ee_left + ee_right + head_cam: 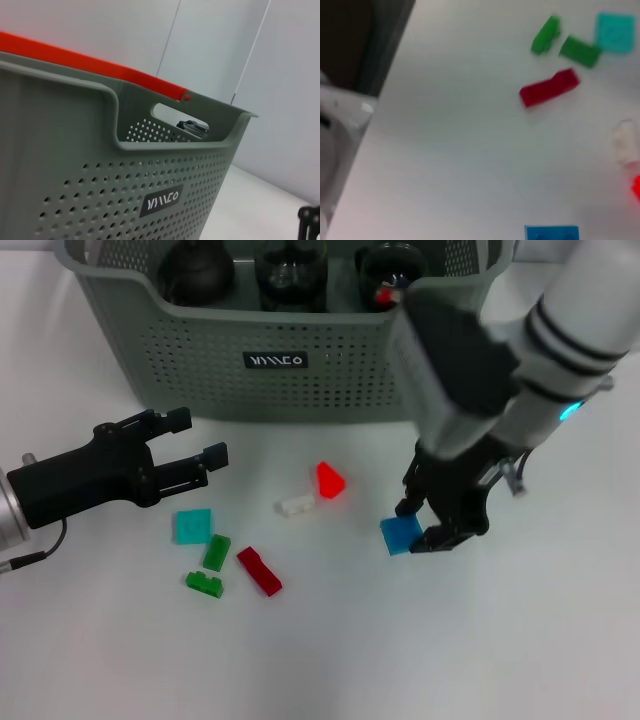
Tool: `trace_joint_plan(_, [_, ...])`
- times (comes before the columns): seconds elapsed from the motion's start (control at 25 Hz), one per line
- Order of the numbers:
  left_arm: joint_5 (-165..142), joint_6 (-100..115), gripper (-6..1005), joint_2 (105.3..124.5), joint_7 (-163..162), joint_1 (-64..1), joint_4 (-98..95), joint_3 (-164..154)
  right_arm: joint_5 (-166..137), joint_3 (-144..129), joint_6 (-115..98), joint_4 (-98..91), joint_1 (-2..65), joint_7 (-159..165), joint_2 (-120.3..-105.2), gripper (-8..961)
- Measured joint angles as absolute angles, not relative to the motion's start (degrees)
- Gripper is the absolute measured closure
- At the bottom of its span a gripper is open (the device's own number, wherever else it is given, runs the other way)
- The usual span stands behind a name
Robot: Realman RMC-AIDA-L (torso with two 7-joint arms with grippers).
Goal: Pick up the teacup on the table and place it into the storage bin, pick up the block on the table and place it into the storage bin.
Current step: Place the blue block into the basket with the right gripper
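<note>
The right gripper is holding the blue block (401,534) between its fingers. The block is being lifted off the table, in front of the bin (290,360) and well apart from it. In the right wrist view only the block's top edge is showing. The bin is standing at the far side of the table, its black label (275,361) facing the robot, and dark teaware (290,275) is sitting inside it. Left of the blue block, a red wedge (330,480) and a white piece (295,506) are lying close together. Farther left are lying a red brick (259,571), two green bricks (211,566) and a teal tile (194,526). The left gripper (188,447) is hovering above the table near the teal tile, fingers apart, gripping nothing.
</note>
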State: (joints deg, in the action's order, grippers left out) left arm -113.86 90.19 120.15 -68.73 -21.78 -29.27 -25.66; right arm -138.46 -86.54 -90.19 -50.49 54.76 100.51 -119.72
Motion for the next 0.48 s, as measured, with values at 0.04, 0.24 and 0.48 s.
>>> trace_joint_plan(0.04, [-113.95, 90.36, 171, 120.04, -68.73, -21.62, -29.28, -25.67, -138.42, -83.13, -92.11, -51.01, 54.69, 100.54, -119.64, 526])
trace_joint_plan(0.24, [-114.16, 93.37, 172, 119.44, -68.34, -20.30, -29.93, -25.75, -136.67, -62.58, -103.61, -55.64, 54.22, 100.69, -118.77, 523])
trace_joint_plan(0.48, [-113.93, 95.54, 172, 118.84, -68.29, -19.19, -31.14, -25.62, -124.62, -47.99, -113.14, -60.11, 54.75, 106.88, -114.24, 521])
